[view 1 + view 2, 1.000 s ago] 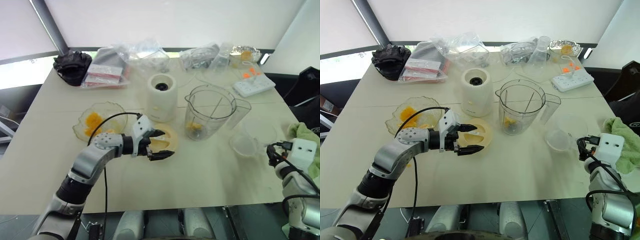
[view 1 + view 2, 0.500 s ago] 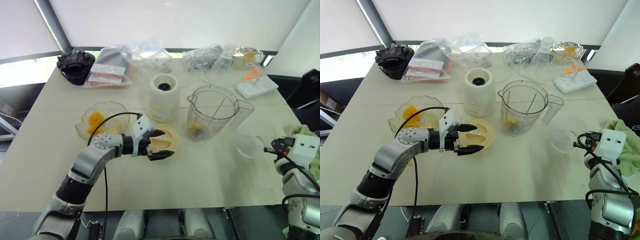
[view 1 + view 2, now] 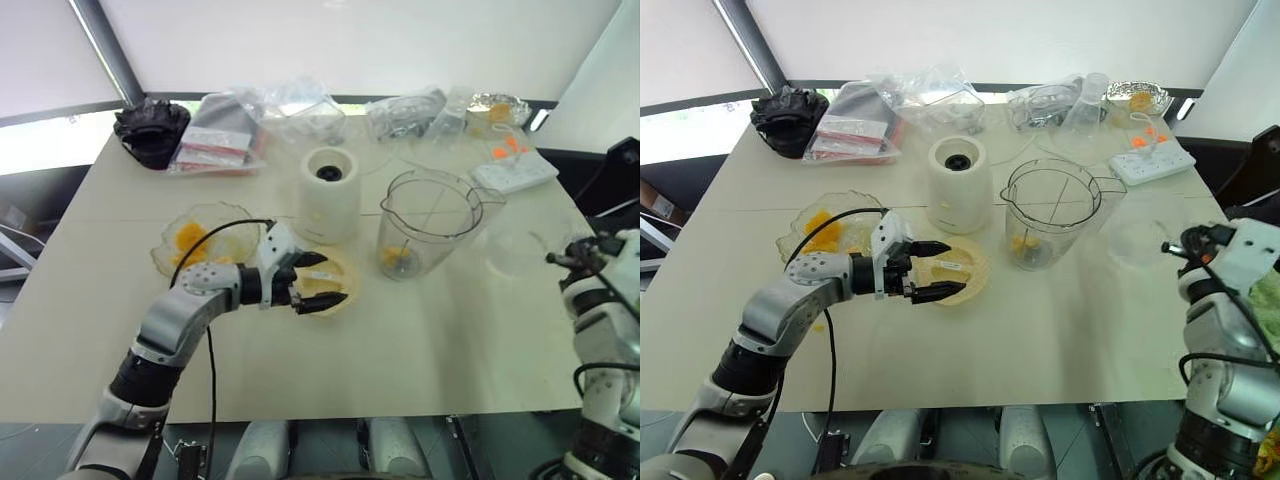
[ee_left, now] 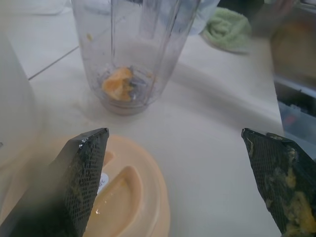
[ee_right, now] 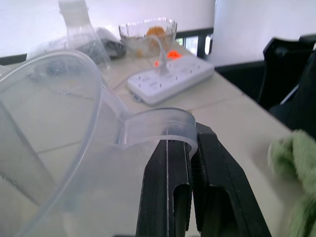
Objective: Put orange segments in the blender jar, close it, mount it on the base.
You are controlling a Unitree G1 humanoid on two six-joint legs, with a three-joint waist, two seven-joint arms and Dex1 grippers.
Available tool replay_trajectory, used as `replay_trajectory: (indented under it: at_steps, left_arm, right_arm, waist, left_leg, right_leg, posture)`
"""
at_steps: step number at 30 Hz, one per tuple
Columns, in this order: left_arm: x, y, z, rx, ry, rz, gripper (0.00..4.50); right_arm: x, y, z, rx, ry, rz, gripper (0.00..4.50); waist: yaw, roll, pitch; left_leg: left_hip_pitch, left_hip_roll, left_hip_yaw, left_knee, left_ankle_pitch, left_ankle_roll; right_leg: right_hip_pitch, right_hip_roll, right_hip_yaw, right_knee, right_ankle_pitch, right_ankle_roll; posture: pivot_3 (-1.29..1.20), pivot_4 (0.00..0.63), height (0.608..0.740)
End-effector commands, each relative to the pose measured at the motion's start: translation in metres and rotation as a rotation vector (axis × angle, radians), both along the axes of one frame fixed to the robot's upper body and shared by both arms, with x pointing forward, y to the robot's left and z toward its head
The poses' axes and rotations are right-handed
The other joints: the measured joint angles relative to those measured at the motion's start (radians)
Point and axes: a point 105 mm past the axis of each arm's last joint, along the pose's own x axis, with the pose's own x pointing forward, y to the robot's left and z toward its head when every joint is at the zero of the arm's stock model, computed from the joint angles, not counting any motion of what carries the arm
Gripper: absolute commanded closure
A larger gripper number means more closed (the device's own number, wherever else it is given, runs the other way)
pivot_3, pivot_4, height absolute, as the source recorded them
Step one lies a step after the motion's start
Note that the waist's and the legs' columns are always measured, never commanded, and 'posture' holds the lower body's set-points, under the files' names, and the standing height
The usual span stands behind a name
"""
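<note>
The wide cream surface carries everything. Near its centre stands the large clear plastic blender jar with a pour spout, and a few small glossy yellow-orange orange segments lie at its bottom around the blade. At nine o'clock of the jar, just beside it, stands the white cylindrical base with its dark round top socket. At six o'clock of the base lies a flat cream round lid, and at nine o'clock of the lid sits a scalloped clear glass bowl holding more orange pieces.

The left tool hangs over the lid with its two black fingers spread wide, one on each side, gripping nothing; the jar stands at two o'clock of it, near but apart.

The right tool is at the far three o'clock edge, well apart from the jar. Its fingers are pressed together on the tab of a small clear plastic cup, which it holds lifted off the surface.

A white power strip and clear plastic bags lie along the twelve o'clock edge.

A second ago the cup rested on the surface at four o'clock of the jar; since then the right tool has closed on it and risen. The left tool has hardly shifted.
</note>
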Motion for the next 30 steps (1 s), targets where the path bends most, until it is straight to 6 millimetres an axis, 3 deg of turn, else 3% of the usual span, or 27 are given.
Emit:
replay_trajectory:
  at_steps: [1, 7, 9, 14, 17, 22, 30]
  left_arm:
    - [0.003, 0.003, 0.015, -0.024, -0.057, 0.003, 0.00]
    - [0.005, 0.003, 0.015, -0.019, -0.072, 0.007, 0.00]
    - [0.004, 0.003, 0.014, -0.018, -0.076, 0.007, 0.00]
    - [0.004, 0.004, 0.013, -0.018, -0.079, 0.008, 0.00]
    - [0.004, 0.003, 0.012, -0.016, -0.081, 0.007, 0.00]
    - [0.005, 0.003, 0.010, -0.004, -0.086, 0.008, 0.00]
    - [0.006, 0.003, 0.008, 0.004, -0.088, 0.007, 0.00]
  right_arm:
    - [0.000, -0.010, 0.031, -0.038, -0.069, -0.010, 4.47]
    - [0.006, -0.022, 0.059, -0.100, -0.080, -0.002, 4.47]
    - [0.008, -0.021, 0.080, -0.146, -0.105, 0.022, 4.47]
    - [0.011, -0.003, 0.130, -0.343, -0.150, 0.110, 4.47]
    - [0.014, 0.014, 0.151, -0.429, -0.175, 0.173, 4.47]
    - [0.014, 0.046, 0.164, -0.597, -0.168, 0.273, 4.47]
    - [0.010, 0.080, 0.164, -0.852, -0.157, 0.338, 4.47]
  waist:
    - [0.000, 0.000, 0.000]
    - [0.000, 0.000, 0.000]
    - [0.000, 0.000, 0.000]
    - [-0.002, 0.002, 0.001]
    - [-0.003, 0.002, 0.001]
    - [0.000, 0.002, 0.001]
    - [0.007, 0.002, 0.002]
  left_leg:
    - [0.000, 0.000, 0.000, 0.000, 0.000, 0.000]
    - [0.000, 0.000, 0.001, 0.000, 0.000, 0.000]
    - [0.000, 0.000, 0.001, 0.000, 0.000, 0.000]
    - [0.000, 0.000, 0.002, 0.000, 0.000, 0.000]
    - [0.000, 0.000, 0.002, 0.000, 0.000, 0.000]
    - [0.000, 0.000, 0.002, 0.000, 0.000, 0.000]
    - [-0.002, 0.000, 0.002, 0.000, 0.000, 0.000]
  right_leg:
    - [0.000, 0.000, 0.000, 0.000, 0.000, 0.000]
    - [0.000, 0.000, 0.000, 0.000, 0.000, 0.000]
    - [0.000, 0.000, 0.000, 0.000, 0.000, 0.000]
    - [0.000, 0.000, 0.001, 0.000, 0.000, 0.000]
    - [0.000, 0.000, 0.000, 0.000, 0.000, 0.000]
    - [0.000, 0.000, 0.000, -0.001, 0.000, 0.000]
    - [-0.001, 0.000, 0.000, -0.003, 0.000, 0.000]
  posture:
    - [0.00, 0.150, 0.740]
    - [0.00, 0.150, 0.740]
    - [0.00, 0.150, 0.740]
    - [0.00, 0.150, 0.740]
    - [0.00, 0.150, 0.740]
    - [0.00, 0.150, 0.740]
    - [0.00, 0.150, 0.740]
